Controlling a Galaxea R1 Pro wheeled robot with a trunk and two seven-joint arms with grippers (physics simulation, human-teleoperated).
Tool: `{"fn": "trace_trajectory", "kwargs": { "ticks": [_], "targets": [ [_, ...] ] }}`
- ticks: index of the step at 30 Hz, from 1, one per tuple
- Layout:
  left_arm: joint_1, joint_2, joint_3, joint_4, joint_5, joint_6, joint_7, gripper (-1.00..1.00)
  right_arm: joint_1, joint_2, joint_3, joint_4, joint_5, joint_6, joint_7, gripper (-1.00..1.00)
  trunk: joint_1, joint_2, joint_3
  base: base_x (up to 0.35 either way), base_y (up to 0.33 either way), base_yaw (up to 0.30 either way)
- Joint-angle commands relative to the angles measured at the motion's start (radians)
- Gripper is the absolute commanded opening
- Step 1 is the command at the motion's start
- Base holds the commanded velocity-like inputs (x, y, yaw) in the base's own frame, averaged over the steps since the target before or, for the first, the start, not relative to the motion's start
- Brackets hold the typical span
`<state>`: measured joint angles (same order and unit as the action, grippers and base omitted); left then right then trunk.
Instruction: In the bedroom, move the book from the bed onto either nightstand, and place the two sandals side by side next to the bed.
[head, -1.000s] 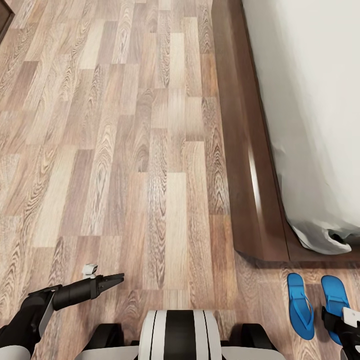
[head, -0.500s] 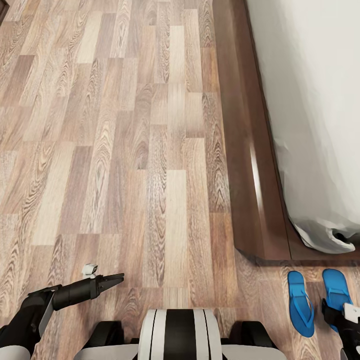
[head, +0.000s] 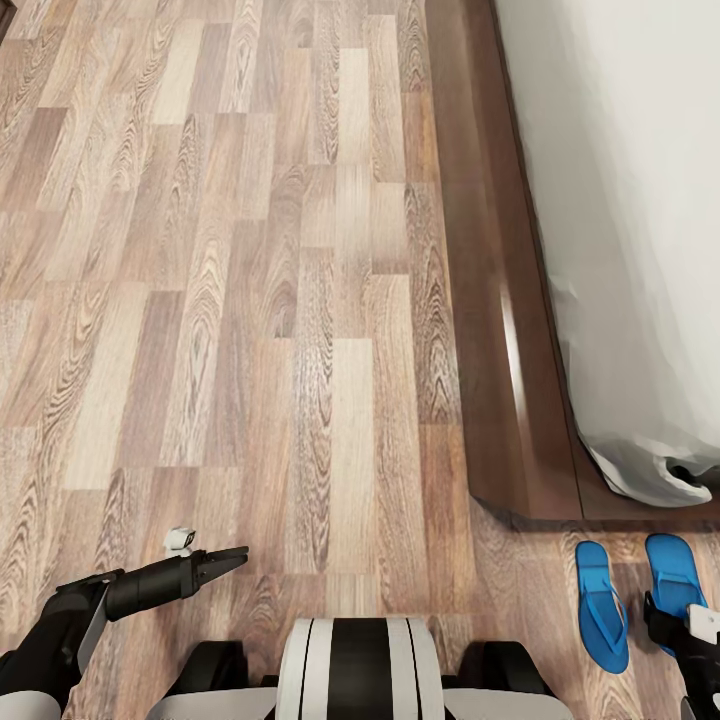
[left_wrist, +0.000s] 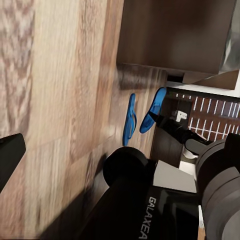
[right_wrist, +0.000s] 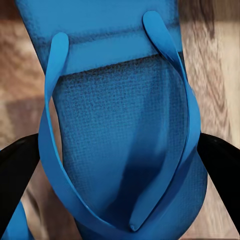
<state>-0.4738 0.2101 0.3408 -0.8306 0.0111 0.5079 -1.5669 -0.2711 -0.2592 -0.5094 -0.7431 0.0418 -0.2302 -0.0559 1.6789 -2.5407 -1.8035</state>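
Observation:
Two bright blue sandals lie side by side on the plank floor, just off the bed's foot corner. One sandal (head: 602, 605) lies free; the other sandal (head: 672, 582) is partly under my right gripper (head: 693, 640). In the right wrist view this sandal (right_wrist: 120, 150) is gripped between black fingers (right_wrist: 17, 175), closed on its strap from either side. My left gripper (head: 232, 556) hangs open and empty over bare floor at the lower left. The bed's pale mattress (head: 630, 200) rests on its dark frame (head: 490, 300). The book and the nightstand are out of view.
Wood-plank floor (head: 250, 300) stretches ahead and to the left. The bed frame's corner (head: 520, 505) juts out close to the sandals. My own base (head: 355, 665) sits at the bottom centre. The left wrist view shows both sandals (left_wrist: 131, 119) beside my right arm (left_wrist: 175, 127).
The head view has shifted slightly. My right gripper has edged a little toward the picture's right edge. The right sandal has moved with it, toward the bed; the left sandal and my left arm have stayed put.

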Motion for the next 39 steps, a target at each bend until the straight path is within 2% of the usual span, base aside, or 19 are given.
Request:
{"fn": "trace_trajectory", "kwargs": {
  "ticks": [1, 8, 39],
  "targets": [
    [0.0, 0.0, 0.0, 0.0, 0.0, 0.011, -0.004, 1.0, 0.0, 0.0, 0.0, 0.001, 0.004, -0.003, -0.002, -1.0, 0.0, 0.0, -0.004, 0.0, 0.0, 0.0],
    [0.0, 0.0, 0.0, 0.0, 0.0, 0.011, -0.004, 1.0, 0.0, 0.0, 0.0, 0.001, 0.004, -0.003, -0.002, -1.0, 0.003, -0.002, -0.029, 0.0, 0.0, 0.0],
    [0.0, 0.004, 0.0, -0.001, 0.0, 0.011, -0.004, 1.0, 0.0, 0.0, 0.0, -0.001, 0.004, -0.003, -0.002, -1.0, 0.005, -0.003, -0.029, 0.0, 0.0, 0.0]
  ]
}}
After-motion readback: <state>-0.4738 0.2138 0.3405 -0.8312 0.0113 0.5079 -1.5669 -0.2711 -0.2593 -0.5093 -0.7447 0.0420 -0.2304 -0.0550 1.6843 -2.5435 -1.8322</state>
